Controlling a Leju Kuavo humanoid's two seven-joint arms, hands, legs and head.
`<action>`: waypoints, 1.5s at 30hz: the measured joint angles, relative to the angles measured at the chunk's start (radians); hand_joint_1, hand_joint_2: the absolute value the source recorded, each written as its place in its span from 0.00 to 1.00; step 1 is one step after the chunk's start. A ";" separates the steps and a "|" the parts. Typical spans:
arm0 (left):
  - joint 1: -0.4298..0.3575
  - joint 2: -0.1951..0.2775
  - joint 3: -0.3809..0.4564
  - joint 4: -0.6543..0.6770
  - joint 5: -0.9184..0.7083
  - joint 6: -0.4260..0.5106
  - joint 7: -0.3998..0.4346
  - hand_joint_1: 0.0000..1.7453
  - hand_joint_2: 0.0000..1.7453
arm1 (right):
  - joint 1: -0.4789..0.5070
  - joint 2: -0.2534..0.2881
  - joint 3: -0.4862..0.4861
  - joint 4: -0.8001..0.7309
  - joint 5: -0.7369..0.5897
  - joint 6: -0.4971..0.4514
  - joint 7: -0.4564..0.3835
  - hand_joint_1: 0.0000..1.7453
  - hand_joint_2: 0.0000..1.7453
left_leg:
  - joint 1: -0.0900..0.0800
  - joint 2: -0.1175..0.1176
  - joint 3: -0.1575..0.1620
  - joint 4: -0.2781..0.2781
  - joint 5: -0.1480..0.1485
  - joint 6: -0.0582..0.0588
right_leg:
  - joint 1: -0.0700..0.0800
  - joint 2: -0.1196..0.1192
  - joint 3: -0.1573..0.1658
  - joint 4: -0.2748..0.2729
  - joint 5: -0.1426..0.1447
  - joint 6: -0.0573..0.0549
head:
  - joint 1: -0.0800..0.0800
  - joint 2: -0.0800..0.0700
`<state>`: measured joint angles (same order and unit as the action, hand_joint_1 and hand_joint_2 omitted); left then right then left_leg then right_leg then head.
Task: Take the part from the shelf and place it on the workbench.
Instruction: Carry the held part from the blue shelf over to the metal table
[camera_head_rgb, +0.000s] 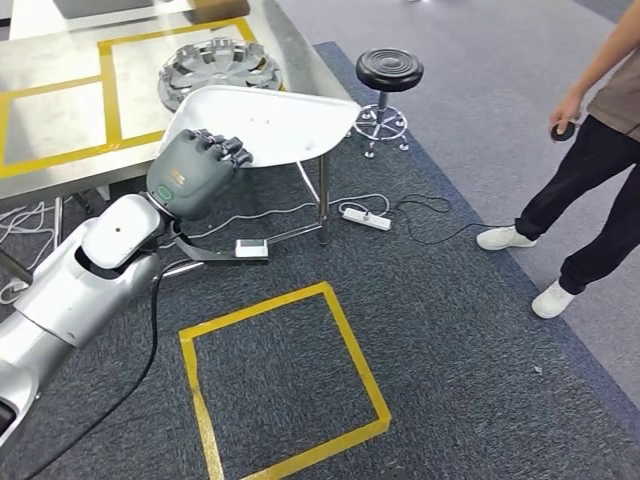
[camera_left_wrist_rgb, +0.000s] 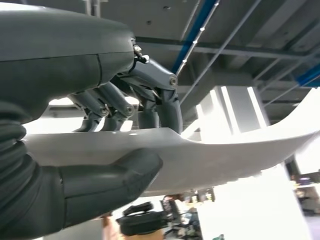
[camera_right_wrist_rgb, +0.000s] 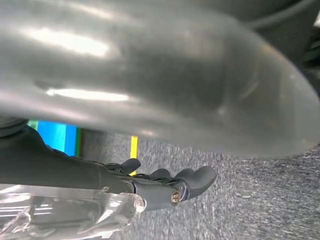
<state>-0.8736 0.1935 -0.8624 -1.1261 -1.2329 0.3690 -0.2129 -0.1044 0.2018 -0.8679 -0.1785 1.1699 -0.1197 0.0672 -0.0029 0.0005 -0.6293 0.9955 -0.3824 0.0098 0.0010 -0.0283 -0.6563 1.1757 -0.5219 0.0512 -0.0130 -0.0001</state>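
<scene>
While the left robot hand (camera_head_rgb: 198, 170) clamps the near edge of the white part (camera_head_rgb: 279, 122), dark fingers (camera_head_rgb: 226, 147) lying over its top face and the thick thumb (camera_left_wrist_rgb: 124, 175) pressed against its underside in the left wrist view, the part is held roughly level in the air at the front corner of the counter (camera_head_rgb: 68, 120), its far end reaching out over the counter leg (camera_head_rgb: 323, 195). Just behind the part, on the steel top, lies a silver hubcap (camera_head_rgb: 219, 65), partly hidden by the part's rear edge; yellow tape (camera_head_rgb: 109, 90) marks out rectangles on the top to its left. Beyond the corner stands a black round stool (camera_head_rgb: 389, 75) on a chrome base. Under and beside the counter leg, a white power strip (camera_head_rgb: 366, 216) lies on the grey carpet with cables (camera_head_rgb: 423, 225) trailing from it, and a small pale box (camera_head_rgb: 251, 248) is mounted on the robot's left wrist. A yellow tape square (camera_head_rgb: 283, 385) is laid on the carpet in front of the robot. At the right edge stands a person (camera_head_rgb: 596, 170) in dark trousers and white shoes, holding a small dark object (camera_head_rgb: 562, 130). In the right wrist view the right robot hand (camera_right_wrist_rgb: 166, 185) hangs over the carpet, fingers stretched out straight and gripping nothing.
</scene>
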 joint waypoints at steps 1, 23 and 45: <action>0.002 -0.001 -0.001 0.000 0.000 0.000 0.000 1.00 1.00 | 0.001 0.000 0.000 0.000 -0.001 0.000 0.000 0.00 0.00 | 0.001 -0.012 0.000 0.000 0.000 0.002 | -0.001 0.015 -0.033 0.069 -0.029 0.003 | 0.002 0.000; 0.010 0.012 0.000 0.000 0.000 -0.013 0.003 1.00 1.00 | -0.002 0.002 -0.001 0.000 0.006 -0.015 -0.009 0.00 0.00 | 0.008 0.007 -0.027 0.048 0.000 -0.053 | -0.013 -0.022 0.053 -0.139 0.088 -0.027 | -0.012 0.000; 0.011 0.019 -0.001 0.000 0.008 -0.015 0.007 1.00 1.00 | -0.010 0.002 -0.001 0.000 0.014 -0.040 -0.015 0.00 0.00 | 0.005 0.008 -0.001 -0.005 0.007 -0.027 | -0.007 -0.028 0.067 -0.171 0.104 -0.002 | -0.009 0.000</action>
<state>-0.8628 0.2125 -0.8633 -1.1265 -1.2245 0.3540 -0.2060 -0.1143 0.2037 -0.8690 -0.1785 1.1839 -0.1600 0.0526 0.0022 0.0087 -0.6303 0.9905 -0.3758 -0.0170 -0.0057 -0.0560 -0.5895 1.0045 -0.4176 0.0493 -0.0216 0.0000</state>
